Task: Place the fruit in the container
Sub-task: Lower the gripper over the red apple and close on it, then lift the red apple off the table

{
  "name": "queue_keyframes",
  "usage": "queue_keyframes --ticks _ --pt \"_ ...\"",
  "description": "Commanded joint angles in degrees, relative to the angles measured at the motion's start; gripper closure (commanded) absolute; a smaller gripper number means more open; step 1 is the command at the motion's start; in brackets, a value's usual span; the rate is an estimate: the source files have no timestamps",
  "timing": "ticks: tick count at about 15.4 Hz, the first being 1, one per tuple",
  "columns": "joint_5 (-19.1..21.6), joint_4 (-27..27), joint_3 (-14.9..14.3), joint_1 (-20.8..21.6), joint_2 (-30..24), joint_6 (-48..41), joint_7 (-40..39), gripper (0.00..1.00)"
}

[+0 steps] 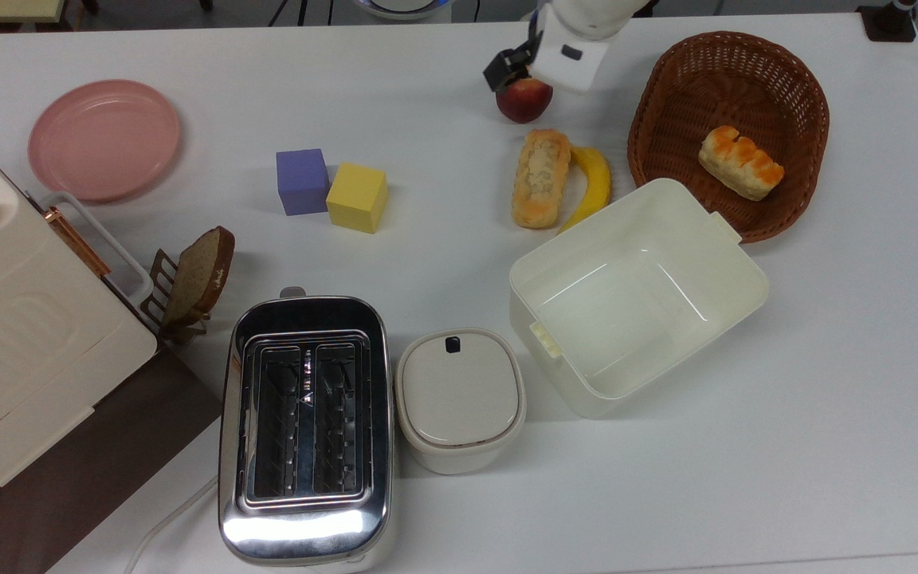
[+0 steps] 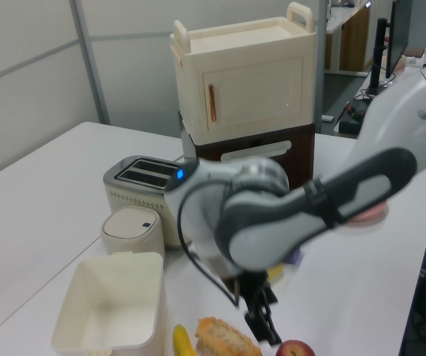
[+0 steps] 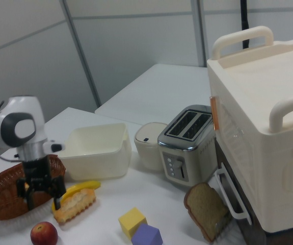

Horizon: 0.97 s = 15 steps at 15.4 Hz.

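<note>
Arm (image 2: 272, 215): glossy white shells, dark grey joint bands, a small blue light near the wrist. A black cable loops beneath. Gripper (image 3: 41, 190): black, two-fingered, mounted under a white rounded wrist block bearing a small dark rectangular marking.

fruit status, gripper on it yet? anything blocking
Gripper open, above the fruit, not gripping. Container empty. Bread roll and banana lie between fruit and container.
</note>
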Motion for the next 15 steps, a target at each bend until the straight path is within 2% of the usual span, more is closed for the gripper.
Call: queue_keyframes --ticks 1,8,10,12,13,15 --pt "0.6 -6.7 0.0 1.7 -2.1 6.6 1.6 0.0" --pt "-2.0 -9.3 0.2 3.6 3.7 10.6 2.3 0.0" --pt "-3.2 -9.9 0.2 3.7 4.3 11.9 2.8 0.15" --pt "-3.6 -9.8 0.2 3.7 3.6 11.4 2.8 0.37" --pt "-3.6 -9.6 0.2 3.7 3.1 11.1 2.7 0.45" --pt "-3.8 -8.7 0.0 3.3 1.7 10.9 2.7 0.49"
